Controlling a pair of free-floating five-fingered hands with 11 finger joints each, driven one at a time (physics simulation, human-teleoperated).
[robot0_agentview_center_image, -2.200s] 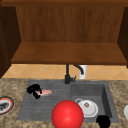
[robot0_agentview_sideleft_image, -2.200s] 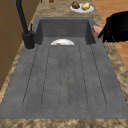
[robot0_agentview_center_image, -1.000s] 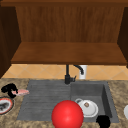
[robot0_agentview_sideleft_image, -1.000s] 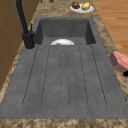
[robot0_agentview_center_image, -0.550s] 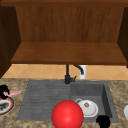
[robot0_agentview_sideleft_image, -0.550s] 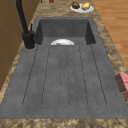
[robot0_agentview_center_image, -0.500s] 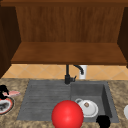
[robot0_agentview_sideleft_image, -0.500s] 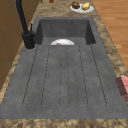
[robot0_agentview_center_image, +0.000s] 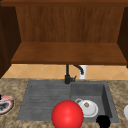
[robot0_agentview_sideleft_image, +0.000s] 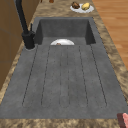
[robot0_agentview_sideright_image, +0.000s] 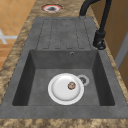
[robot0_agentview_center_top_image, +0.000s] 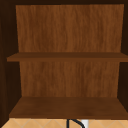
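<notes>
A white plate lies in the sink basin with a small brown bit on it. At the far left of the counter sits a red-rimmed plate with a dark middle, also in the right side view. A sliver of my left hand shows at the picture's left edge, just above that plate. My right hand is a black shape hanging at the sink's front right corner. A big red ball stands in front of the drainboard.
The black faucet rises behind the sink, with a white upright strip on the wall behind it. A white plate of food rests on the counter right of the basin. Bare wooden shelves hang above.
My left hand has moved left from above the drainboard, with something pinkish in it, to the red-rimmed plate and has nearly left the picture. The right hand has stayed put.
</notes>
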